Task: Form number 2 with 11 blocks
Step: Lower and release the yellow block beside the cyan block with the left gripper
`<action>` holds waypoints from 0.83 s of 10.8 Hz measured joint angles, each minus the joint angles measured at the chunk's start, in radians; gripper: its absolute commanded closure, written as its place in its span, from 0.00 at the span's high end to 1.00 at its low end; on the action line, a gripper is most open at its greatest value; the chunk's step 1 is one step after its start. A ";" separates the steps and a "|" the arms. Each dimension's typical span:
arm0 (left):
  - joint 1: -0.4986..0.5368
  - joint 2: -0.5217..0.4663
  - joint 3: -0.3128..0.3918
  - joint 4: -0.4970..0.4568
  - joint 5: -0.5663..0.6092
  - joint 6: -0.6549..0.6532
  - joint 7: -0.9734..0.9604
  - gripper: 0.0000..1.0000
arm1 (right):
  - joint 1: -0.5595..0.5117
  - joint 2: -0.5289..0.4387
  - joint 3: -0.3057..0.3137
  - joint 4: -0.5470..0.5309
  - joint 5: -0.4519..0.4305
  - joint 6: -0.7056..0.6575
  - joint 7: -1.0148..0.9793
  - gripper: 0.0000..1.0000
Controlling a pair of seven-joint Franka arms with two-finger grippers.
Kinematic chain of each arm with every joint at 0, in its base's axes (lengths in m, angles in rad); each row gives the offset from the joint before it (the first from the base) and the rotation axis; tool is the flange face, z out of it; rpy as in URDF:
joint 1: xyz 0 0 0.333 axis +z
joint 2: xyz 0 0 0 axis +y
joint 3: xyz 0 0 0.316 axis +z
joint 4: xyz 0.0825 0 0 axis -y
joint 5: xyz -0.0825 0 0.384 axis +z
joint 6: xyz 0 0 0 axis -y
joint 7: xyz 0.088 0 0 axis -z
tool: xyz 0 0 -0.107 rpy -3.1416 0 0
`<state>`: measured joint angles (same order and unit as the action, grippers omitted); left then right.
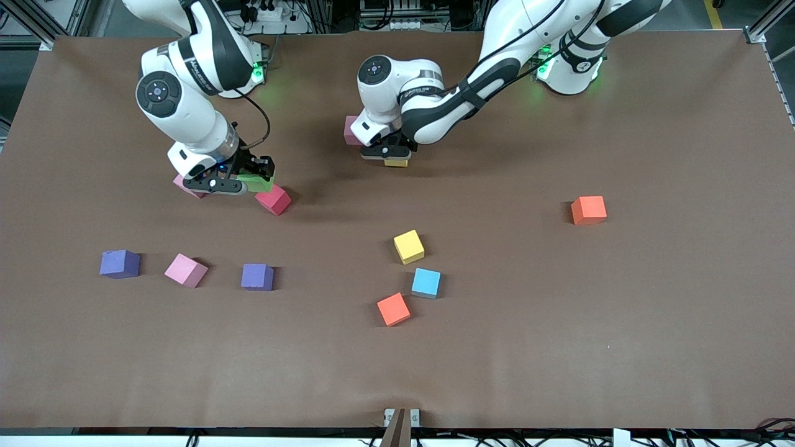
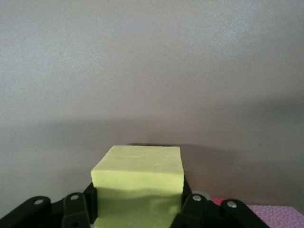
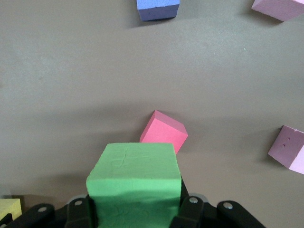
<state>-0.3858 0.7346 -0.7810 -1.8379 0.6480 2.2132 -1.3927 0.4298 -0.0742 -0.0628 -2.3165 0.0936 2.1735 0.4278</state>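
Observation:
My right gripper [image 1: 239, 179] is shut on a green block [image 1: 259, 182], also in the right wrist view [image 3: 135, 183], high over the table. Beside it lie a red block [image 1: 273, 200] and a pink block [image 1: 186, 186], which the hand partly hides. My left gripper [image 1: 390, 155] is shut on a yellow block [image 1: 396, 162], also in the left wrist view [image 2: 137, 183], low over the table's middle. A pink block [image 1: 351, 130] sits right beside it, half hidden by the wrist. The other blocks lie scattered singly.
Nearer the front camera lie two purple blocks [image 1: 119, 264] [image 1: 257, 277] with a pink one [image 1: 186, 270] between them. A yellow [image 1: 408, 246], a light blue [image 1: 426, 283] and an orange-red block [image 1: 393, 309] cluster mid-table. An orange block [image 1: 588, 210] sits toward the left arm's end.

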 measured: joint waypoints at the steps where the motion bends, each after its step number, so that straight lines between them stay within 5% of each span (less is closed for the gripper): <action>1: -0.001 0.002 0.003 -0.001 0.000 0.007 0.000 0.00 | 0.000 0.001 0.000 0.000 0.000 0.000 0.000 0.44; 9: -0.001 0.006 0.024 -0.015 0.002 0.023 0.016 0.00 | 0.000 0.001 0.001 0.000 0.000 0.003 0.000 0.44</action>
<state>-0.3867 0.7406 -0.7570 -1.8534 0.6504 2.2363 -1.3766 0.4302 -0.0732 -0.0619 -2.3165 0.0936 2.1766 0.4278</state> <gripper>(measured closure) 0.388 0.410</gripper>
